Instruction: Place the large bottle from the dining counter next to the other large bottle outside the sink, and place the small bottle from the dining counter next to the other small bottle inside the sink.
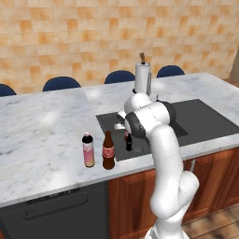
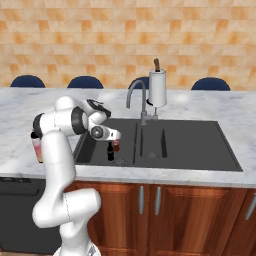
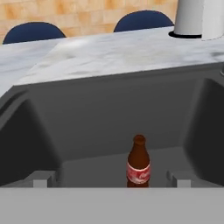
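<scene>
The fingers point(image 3: 178, 179) are spread about as wide as they go, and nothing is held between them. Ahead of them, down on the floor of the sink point(image 2: 200, 145), a small brown bottle with a red label point(image 3: 139, 164) is seen standing upright, in line with the gap between the two tips but well beyond them. In the right base view the tiny black bottle point(image 2: 110, 151) is found just beneath the fingers, upright and just beside that red-labelled one, apart from both tips as far as can be told. Up on the table point(image 1: 42, 135), off to one side of the fingers and outside the basin, the large brown bottle point(image 1: 108, 151) is stood just beside the pink dark-capped bottle point(image 1: 88, 150). Both pairs appear to be matched, so the job is judged all but done, with only a clean retreat left. The black bottle is expected to be stiff, light and rather slick, probably glass, so it would be easily toppled by a brush from either tip. If it must be taken up again, the straight body below the thin neck is the place to be gripped, squarely and gently, since the neck offers too little surface and the smooth sides could slip. A straight lift away from the two small bottles is advised.
</scene>
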### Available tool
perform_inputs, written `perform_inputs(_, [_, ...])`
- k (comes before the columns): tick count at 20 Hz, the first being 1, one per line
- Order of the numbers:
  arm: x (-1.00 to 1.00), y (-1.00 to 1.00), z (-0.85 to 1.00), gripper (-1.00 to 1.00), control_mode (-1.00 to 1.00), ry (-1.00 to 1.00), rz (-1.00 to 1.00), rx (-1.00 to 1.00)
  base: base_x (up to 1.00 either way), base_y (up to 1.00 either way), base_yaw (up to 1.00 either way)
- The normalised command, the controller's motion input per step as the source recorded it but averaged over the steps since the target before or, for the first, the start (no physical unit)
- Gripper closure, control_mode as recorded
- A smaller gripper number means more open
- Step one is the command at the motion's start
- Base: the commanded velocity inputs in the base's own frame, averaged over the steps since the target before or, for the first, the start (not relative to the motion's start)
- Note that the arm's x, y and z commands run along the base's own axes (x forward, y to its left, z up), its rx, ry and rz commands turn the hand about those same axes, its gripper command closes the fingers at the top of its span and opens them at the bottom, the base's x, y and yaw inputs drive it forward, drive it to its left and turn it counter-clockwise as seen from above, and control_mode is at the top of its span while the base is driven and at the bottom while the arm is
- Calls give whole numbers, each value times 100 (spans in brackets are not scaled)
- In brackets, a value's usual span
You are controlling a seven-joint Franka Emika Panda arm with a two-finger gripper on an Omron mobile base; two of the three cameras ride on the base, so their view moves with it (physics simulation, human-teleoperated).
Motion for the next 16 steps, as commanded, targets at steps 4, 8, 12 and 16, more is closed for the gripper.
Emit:
perform_inputs(4, [-11, 0, 56, -100, -100, -3, 0, 2, 0, 0, 0])
perform_inputs(8, [-18, 0, 51, -100, -100, -3, 0, 0, 0, 0, 0])
perform_inputs(12, [-29, 0, 44, -100, -100, -3, 0, 0, 0, 0, 0])
perform_inputs(16, [-51, 1, 38, -100, -100, -5, 0, 0, 0, 0, 0])
